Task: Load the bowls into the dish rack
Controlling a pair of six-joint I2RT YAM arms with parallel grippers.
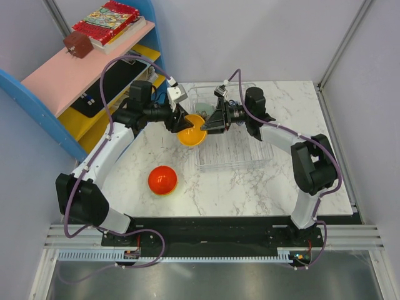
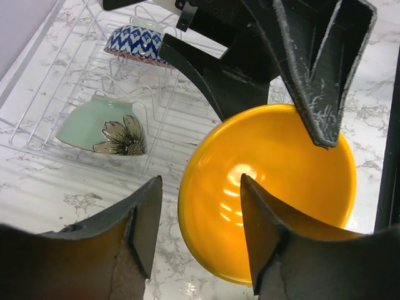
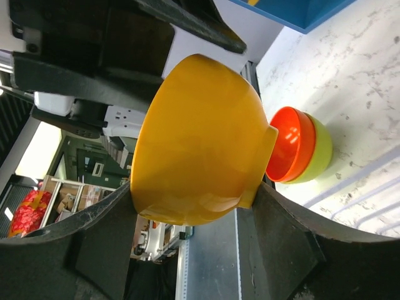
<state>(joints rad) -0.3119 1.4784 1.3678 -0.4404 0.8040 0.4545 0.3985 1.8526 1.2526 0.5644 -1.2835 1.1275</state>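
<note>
The orange-yellow bowl [image 1: 190, 133] hangs tilted at the left edge of the clear dish rack [image 1: 237, 156]. My right gripper [image 1: 210, 122] is shut on it, one finger at its rim and one at its foot [image 3: 195, 190]. My left gripper [image 1: 178, 122] is open, its jaws straddling the bowl's rim [image 2: 200, 187] with gaps on both sides. In the left wrist view the pale green bowl [image 2: 94, 128] and the blue-and-white bowl [image 2: 140, 42] stand on edge in the rack [image 2: 37, 106]. The red-orange bowl [image 1: 162, 179] sits nested in the yellow-green bowl [image 3: 320, 153] on the table.
A blue-and-pink shelf unit [image 1: 81, 69] with books [image 1: 106, 22] stands at the back left. Grey walls close in the table behind and at the right. The rack takes up the back middle of the marble table [image 1: 250, 187].
</note>
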